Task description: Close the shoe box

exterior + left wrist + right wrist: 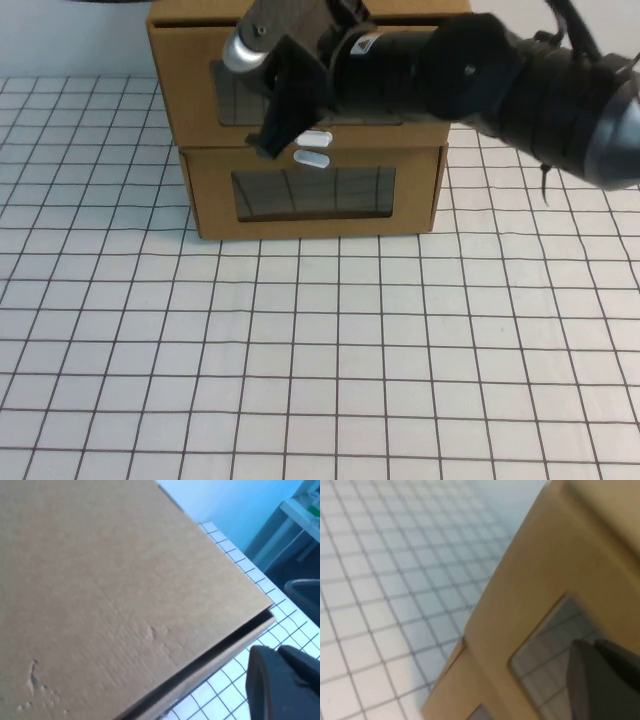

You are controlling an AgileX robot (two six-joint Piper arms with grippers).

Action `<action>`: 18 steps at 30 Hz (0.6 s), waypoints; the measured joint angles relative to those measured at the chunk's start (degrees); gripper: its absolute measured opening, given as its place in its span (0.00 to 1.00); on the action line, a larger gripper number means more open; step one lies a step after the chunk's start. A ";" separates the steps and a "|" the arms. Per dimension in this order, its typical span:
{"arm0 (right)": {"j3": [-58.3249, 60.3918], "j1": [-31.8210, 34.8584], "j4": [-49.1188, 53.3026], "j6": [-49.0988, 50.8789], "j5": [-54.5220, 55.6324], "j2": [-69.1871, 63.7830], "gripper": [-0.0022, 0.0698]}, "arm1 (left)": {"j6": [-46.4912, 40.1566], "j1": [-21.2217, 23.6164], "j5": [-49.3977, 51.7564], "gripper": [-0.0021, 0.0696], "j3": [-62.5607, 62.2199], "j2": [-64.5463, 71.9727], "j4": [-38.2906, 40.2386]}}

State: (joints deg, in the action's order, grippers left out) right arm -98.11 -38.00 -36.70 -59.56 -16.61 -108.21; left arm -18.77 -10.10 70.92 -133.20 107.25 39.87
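Note:
The shoe box (190,80) is the upper of two stacked brown cardboard drawers, with a clear window and a white tab (314,137) under it. My right gripper (270,145) reaches in from the right and hangs in front of that window, its shut fingertips just left of the tab. In the right wrist view the shut gripper (592,647) sits over the window (545,645). My left gripper (277,652) is out of the high view. It is shut and empty beside a brown cardboard face (125,580) with a dark gap along its edge.
The lower drawer (310,225) has its white tab (310,157) above its window and stands on the gridded white table (320,380). A pale wall is behind the boxes. Dark furniture (300,540) shows beyond the table in the left wrist view.

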 joint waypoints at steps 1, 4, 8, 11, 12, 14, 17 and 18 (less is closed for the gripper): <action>0.00 0.00 0.00 0.00 0.10 1.09 0.01 | -0.11 0.00 0.40 0.02 0.00 -0.81 -0.35; 0.00 0.08 0.10 0.00 -0.26 4.34 0.01 | -0.23 0.00 1.27 0.02 0.00 -2.98 -1.69; 0.00 0.36 0.21 0.00 -1.01 9.16 0.01 | -0.23 0.00 1.65 0.02 0.00 -5.95 -3.40; 0.00 0.74 0.56 0.19 -3.58 13.73 0.01 | 0.31 0.00 1.73 0.02 0.00 -9.25 -5.74; 0.00 1.02 1.14 1.35 -4.89 15.03 0.01 | 0.42 0.00 1.73 0.02 0.00 -10.29 -6.39; 0.00 1.86 4.01 5.68 -8.50 17.91 0.01 | 0.82 0.00 1.87 0.02 0.00 -13.23 -8.05; 0.00 4.18 11.76 16.63 -13.59 22.17 0.01 | 1.21 0.00 2.07 0.02 0.00 -17.84 -10.64; 0.00 5.32 15.03 20.92 -15.51 23.37 0.01 | 1.35 0.00 2.07 0.02 0.00 -19.59 -11.26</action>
State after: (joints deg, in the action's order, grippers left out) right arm -98.11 -32.68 -21.67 -38.63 -32.12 -84.83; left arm -17.41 -10.10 73.00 -133.20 87.66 28.61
